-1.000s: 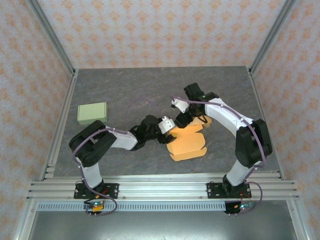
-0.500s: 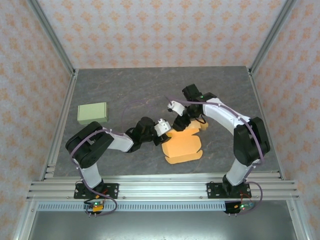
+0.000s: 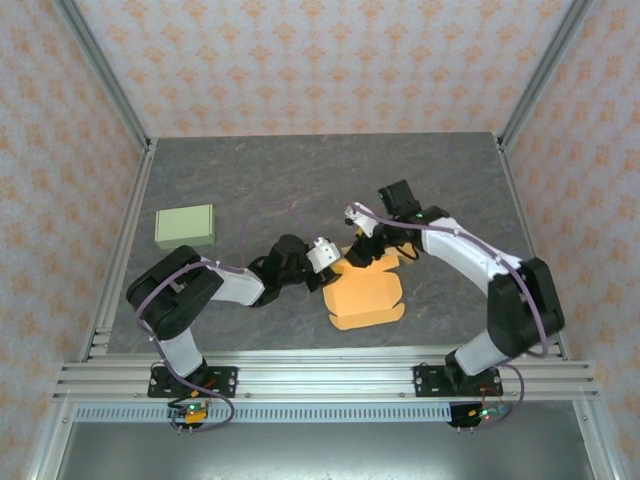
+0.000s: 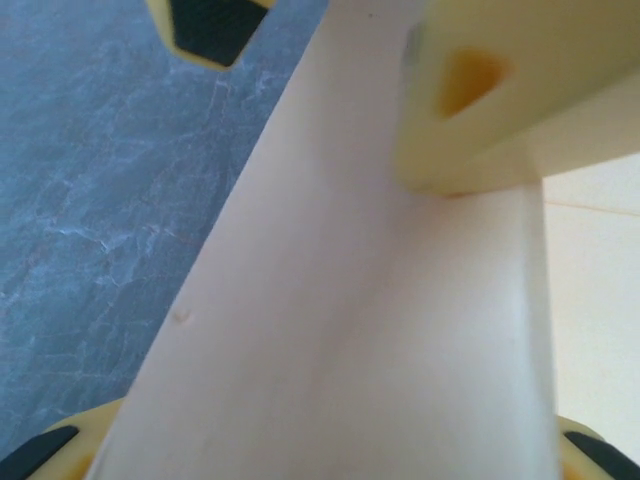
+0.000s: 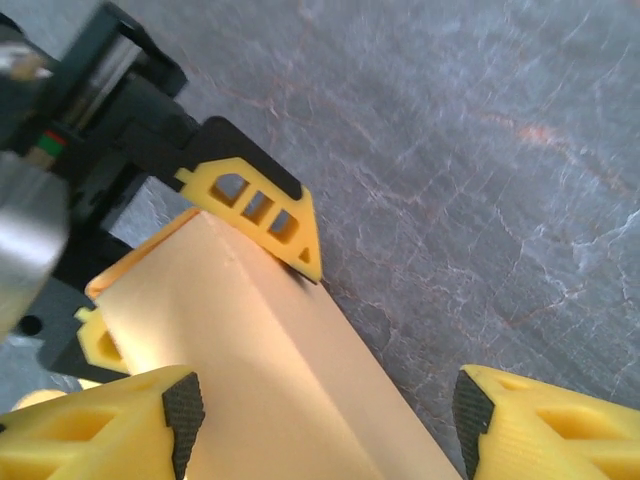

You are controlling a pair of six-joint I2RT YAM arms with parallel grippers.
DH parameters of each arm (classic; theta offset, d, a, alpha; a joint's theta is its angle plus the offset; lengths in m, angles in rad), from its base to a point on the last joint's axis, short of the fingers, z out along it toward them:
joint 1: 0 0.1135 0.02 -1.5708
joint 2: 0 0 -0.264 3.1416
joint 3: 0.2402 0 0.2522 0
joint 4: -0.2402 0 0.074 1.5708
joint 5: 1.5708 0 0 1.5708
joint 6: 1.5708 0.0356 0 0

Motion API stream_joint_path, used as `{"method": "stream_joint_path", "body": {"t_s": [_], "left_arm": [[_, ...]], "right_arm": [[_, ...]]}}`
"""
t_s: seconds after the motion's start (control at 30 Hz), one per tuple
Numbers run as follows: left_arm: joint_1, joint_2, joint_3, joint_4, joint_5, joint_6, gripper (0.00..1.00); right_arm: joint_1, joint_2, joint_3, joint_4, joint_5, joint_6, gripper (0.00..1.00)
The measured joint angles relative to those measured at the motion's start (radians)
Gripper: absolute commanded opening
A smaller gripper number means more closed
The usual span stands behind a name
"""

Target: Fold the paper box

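Orange paper box [image 3: 366,292] — your left gripper [image 3: 338,268] pinches its raised wall, your right gripper [image 5: 325,410] stands wide astride it.

Top view: the left gripper [image 3: 332,272] and right gripper [image 3: 367,255] both have their fingertips tucked against the paper box [image 3: 365,295], way too small to make out. On the left wrist cam the box is so close it's a blurry pale slab running off the top, bottom and right edges, and its own fingers [image 4: 35,452] are just slivers in the bottom corners. The right wrist cam chops its own fingers [image 5: 100,425] and the box off at the bottom.
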Motion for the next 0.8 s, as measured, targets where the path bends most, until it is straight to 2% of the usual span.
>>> {"method": "stream_joint_path", "body": {"t_s": [0.2,0.33,0.47,0.6,0.67,0.8], "left_arm": [[0.047,-0.116,-0.004,-0.034,0.008,-0.038,0.27],[0.106,-0.225,-0.020,-0.072,0.027,-0.047,0.27],[0.135,-0.280,-0.028,-0.103,0.034,-0.049,0.27],[0.136,-0.285,-0.029,-0.134,0.045,-0.048,0.27],[0.136,-0.279,-0.029,-0.148,0.045,-0.048,0.27],[0.137,-0.273,-0.030,-0.170,0.050,-0.044,0.27]], "right_arm": [[-0.114,-0.271,-0.206,0.343,-0.054,0.066,0.70],[-0.227,-0.294,-0.259,0.528,-0.050,0.141,0.68],[-0.349,-0.293,-0.279,0.618,-0.079,0.201,0.68],[-0.441,-0.285,-0.279,0.661,-0.185,0.248,0.68],[-0.456,-0.271,-0.271,0.656,-0.222,0.253,0.68],[-0.460,-0.222,-0.224,0.612,-0.187,0.262,0.62]]}}
